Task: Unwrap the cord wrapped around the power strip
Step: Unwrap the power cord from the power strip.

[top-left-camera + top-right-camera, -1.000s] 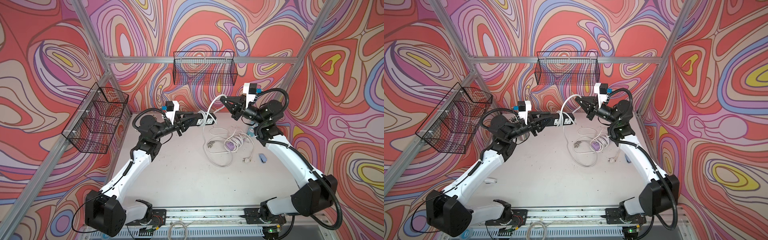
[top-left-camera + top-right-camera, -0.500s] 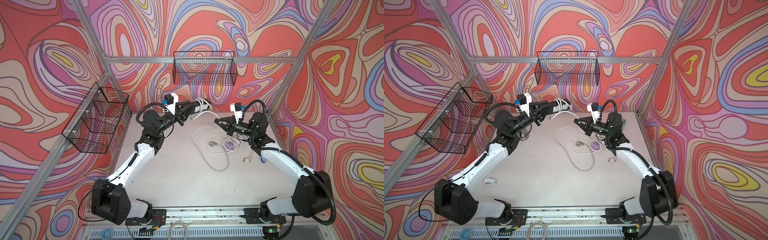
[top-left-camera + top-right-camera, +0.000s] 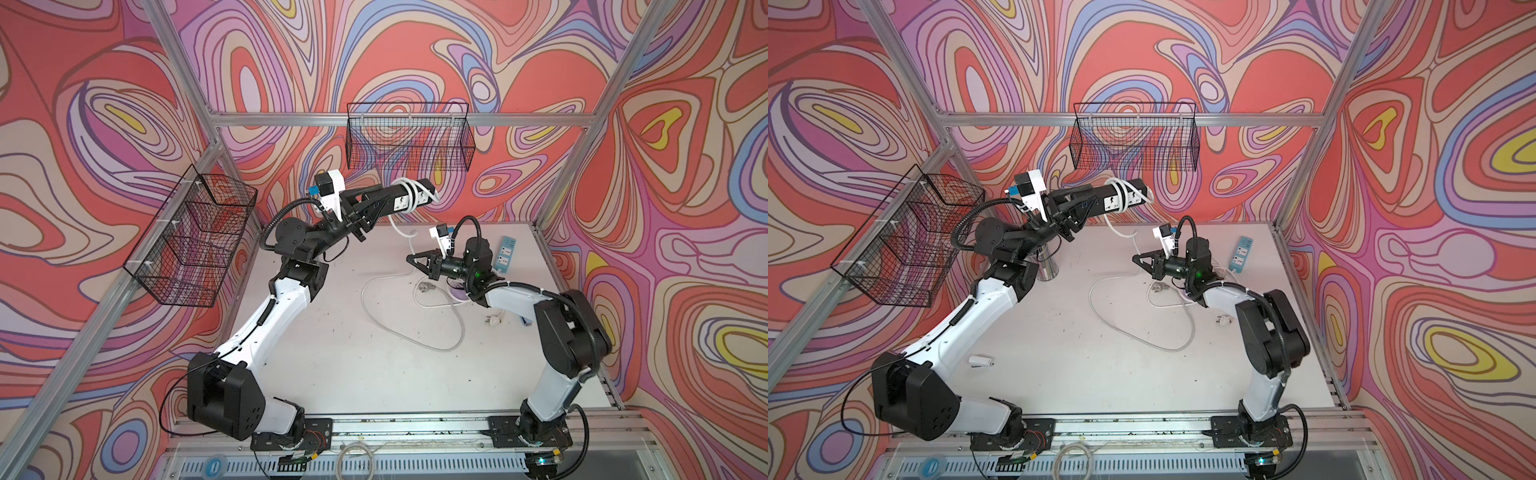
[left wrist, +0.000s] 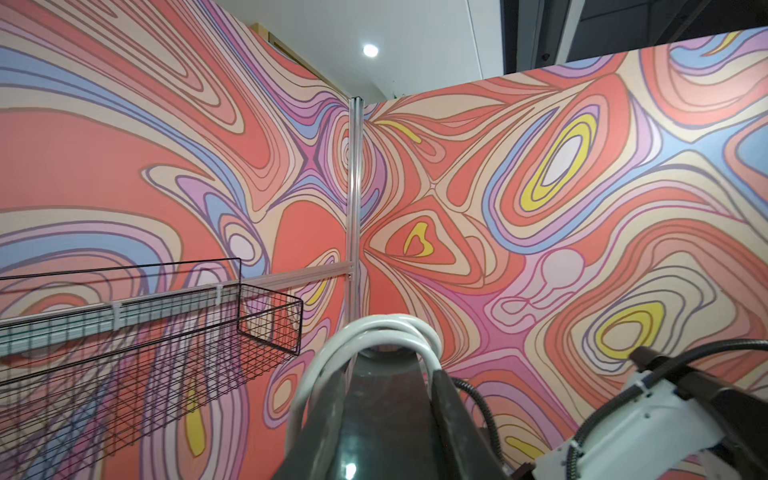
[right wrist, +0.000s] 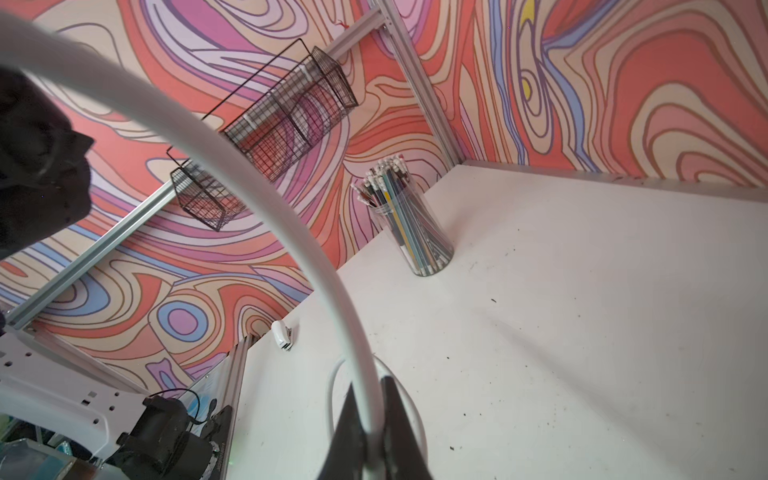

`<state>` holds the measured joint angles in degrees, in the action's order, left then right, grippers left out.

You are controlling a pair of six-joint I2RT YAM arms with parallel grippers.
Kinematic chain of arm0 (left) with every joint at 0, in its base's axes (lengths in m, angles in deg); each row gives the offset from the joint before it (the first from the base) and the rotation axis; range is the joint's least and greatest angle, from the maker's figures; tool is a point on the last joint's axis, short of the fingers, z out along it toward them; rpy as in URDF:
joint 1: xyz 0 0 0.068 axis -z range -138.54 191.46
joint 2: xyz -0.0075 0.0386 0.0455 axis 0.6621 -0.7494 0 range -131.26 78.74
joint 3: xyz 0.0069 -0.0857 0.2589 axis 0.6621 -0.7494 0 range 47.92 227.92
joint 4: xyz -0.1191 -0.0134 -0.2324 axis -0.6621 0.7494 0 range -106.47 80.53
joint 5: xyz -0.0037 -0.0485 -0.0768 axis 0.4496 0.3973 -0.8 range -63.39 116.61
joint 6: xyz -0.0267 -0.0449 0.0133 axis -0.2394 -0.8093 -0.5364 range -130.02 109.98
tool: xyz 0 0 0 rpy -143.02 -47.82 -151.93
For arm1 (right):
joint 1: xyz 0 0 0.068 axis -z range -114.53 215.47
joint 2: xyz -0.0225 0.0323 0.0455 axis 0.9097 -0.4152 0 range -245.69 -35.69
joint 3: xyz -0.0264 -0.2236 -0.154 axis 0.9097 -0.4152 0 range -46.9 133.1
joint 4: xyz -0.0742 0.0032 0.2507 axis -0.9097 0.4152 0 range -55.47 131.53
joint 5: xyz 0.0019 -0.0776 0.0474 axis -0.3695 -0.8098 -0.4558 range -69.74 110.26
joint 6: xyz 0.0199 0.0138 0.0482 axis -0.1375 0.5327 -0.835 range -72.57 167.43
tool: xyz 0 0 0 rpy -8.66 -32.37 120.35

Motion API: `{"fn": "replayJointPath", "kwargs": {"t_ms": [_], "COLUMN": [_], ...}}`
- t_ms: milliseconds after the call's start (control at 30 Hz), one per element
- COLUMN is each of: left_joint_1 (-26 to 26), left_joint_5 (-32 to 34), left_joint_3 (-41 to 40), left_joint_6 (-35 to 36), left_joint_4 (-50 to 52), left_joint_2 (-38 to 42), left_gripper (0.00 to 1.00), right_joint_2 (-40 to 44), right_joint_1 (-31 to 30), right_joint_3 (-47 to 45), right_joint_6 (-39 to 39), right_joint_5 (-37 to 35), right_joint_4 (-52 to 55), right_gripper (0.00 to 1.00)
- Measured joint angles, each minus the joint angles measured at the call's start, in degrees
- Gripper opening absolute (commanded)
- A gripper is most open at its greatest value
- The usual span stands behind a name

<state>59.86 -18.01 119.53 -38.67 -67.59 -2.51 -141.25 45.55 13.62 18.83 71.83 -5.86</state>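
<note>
My left gripper [image 3: 384, 202] is shut on the black power strip [image 3: 409, 198] and holds it raised, close under the back wire basket. A few turns of white cord [image 3: 409, 187] wrap its outer half; in the left wrist view these cord loops [image 4: 374, 332] arch over the power strip [image 4: 386, 407] past my fingertips. From the loops the cord hangs down to my right gripper [image 3: 411, 258], which is shut on it low over the table. In the right wrist view the cord [image 5: 291, 224] runs between the closed jaws of that gripper [image 5: 371, 386]. The remaining cord [image 3: 415, 336] lies in loose loops on the table.
Black wire baskets hang on the back wall [image 3: 409, 137] and left wall [image 3: 195, 237]. A clear cup of pencils [image 5: 409, 224] stands at the table's back left. A blue-green power strip [image 3: 508, 253] lies back right. A small white object [image 3: 980, 360] sits near the left edge.
The left arm has lifted the power strip higher and nearer the back wall. The right gripper has come down and forward with the cord, from beside the strip to low over the table.
</note>
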Motion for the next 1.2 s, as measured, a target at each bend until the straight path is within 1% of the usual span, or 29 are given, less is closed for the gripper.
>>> {"fn": "replayJointPath", "kwargs": {"t_ms": [100, 200, 367, 500, 667, 800, 1000, 1100, 1200], "left_joint_1": [0.00, 0.00, 0.00, 0.00, 0.00, 0.00, -0.28, -1.42, -2.89], "left_joint_5": [-2.05, -3.08, -3.30, -1.42, 2.71, 6.23, 11.17, 13.73, 15.98], "left_joint_3": [-0.50, -4.17, -13.51, -20.26, -24.39, -24.44, -24.44, -24.20, -21.99], "left_joint_6": [-3.10, -4.00, -2.60, -0.81, 3.19, 7.28, 11.13, 11.98, 12.63], "left_joint_4": [-0.83, -0.61, 2.64, 5.64, 11.82, 17.18, 20.81, 20.48, 19.78], "left_joint_2": [0.44, 2.89, 10.01, 14.56, 17.11, 17.88, 18.01, 17.90, 16.57], "left_gripper": [0.00, 0.00, 0.00, 0.00, 0.00, 0.00, 0.00, 0.00, 0.00], "right_joint_2": [-4.68, -6.86, -7.08, -5.62, 0.79, 9.40, 19.71, 22.45, 23.93], "right_joint_1": [0.22, 1.03, 4.72, 7.85, 10.80, 12.04, 12.55, 12.63, 12.63], "right_joint_3": [3.39, 8.39, 18.51, 24.59, 27.65, 28.46, 29.55, 28.15, 23.43], "right_joint_6": [-1.14, -1.46, -1.40, -0.90, -0.17, 1.90, 5.44, 6.49, 6.69], "right_joint_5": [-1.11, -1.90, -2.64, -2.71, -2.73, -2.78, -2.71, -2.69, -2.49], "right_joint_4": [-0.57, -0.48, 0.76, 3.04, 7.50, 11.85, 16.98, 19.08, 20.22], "right_gripper": [0.00, 0.00, 0.00, 0.00, 0.00, 0.00, 0.00, 0.00, 0.00]}}
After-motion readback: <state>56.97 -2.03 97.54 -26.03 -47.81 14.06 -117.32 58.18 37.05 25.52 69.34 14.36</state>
